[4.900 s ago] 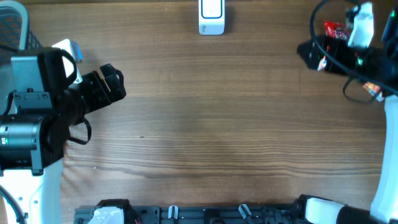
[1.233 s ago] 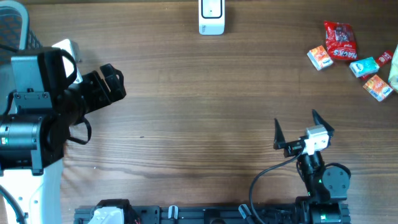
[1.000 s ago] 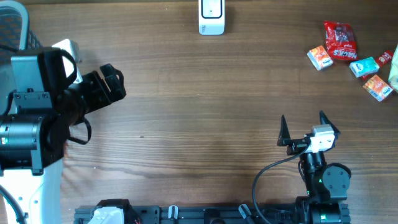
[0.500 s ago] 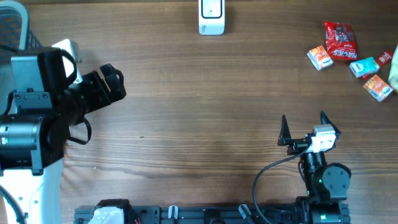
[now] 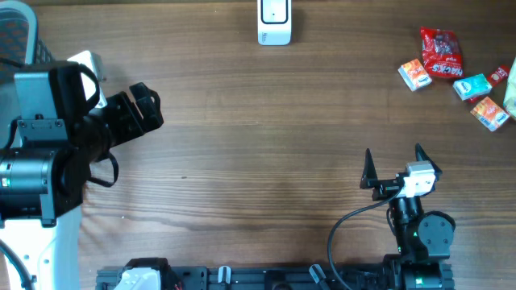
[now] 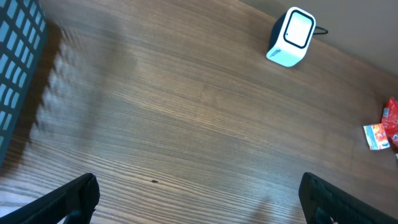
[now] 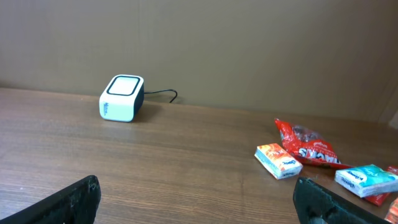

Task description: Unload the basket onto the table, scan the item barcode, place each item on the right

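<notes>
wooden table (image 5: 258,145): brown grain, runs below and ahead of the jaws of the left gripper (image 6: 199,182). slatted blue-grey basket (image 6: 13,74): ahead-left of those jaws, cut by frame edge.

— Where's the right gripper (image 5: 393,155) sitting?
— Near the front edge of the table (image 5: 242,177), right of centre. Its two black fingers are spread wide, pointing toward the far side, with only bare wood between them.
— And the snacks?
— Bunched in the far right corner, well apart from it. There's a red packet (image 5: 439,50), a small orange-and-white box (image 5: 414,75) just beside it, a teal packet (image 5: 472,86) and an orange box (image 5: 488,113) nearest the table's right edge.
— The scanner?
— The white scanner (image 5: 274,22) is at the far edge, about mid-table.
— The left gripper?
— The left gripper (image 5: 145,105) is over the left side, black, angled toward the far right.
</notes>
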Controlling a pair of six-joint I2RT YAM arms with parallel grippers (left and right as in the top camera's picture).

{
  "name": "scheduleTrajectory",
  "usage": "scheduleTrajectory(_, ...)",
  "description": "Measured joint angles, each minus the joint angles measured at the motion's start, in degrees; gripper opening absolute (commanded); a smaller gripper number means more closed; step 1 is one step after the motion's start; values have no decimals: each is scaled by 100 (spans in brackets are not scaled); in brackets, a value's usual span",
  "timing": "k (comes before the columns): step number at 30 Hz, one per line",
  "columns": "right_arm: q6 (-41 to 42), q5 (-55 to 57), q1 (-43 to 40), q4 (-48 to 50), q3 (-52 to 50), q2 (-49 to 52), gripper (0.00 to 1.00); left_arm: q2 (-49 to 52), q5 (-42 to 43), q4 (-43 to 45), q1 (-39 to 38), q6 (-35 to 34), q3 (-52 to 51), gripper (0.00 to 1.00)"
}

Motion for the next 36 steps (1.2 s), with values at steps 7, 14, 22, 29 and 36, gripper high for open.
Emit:
scheduleTrajectory(7, 17, 0, 0, 0, 0, 0, 100, 0, 0, 0, 0, 0, 0, 100)
scheduleTrajectory(14, 17, 0, 0, 0, 0, 0, 100, 0, 0, 0, 0, 0, 0, 100)
scheduleTrajectory(22, 17, 0, 0, 0, 0, 0, 100, -48, -131, -234, 9, 0, -24, 100)
scheduleTrajectory(29, 17, 2, 0, -4, 0, -2, 100, -1307, -133, 210, 11, 236, -1231, 100)
scheduleTrajectory(36, 17, 17, 0, -4, 0, -11, 100, -3456, 503, 2509, 15, 1263, -3628, 100)
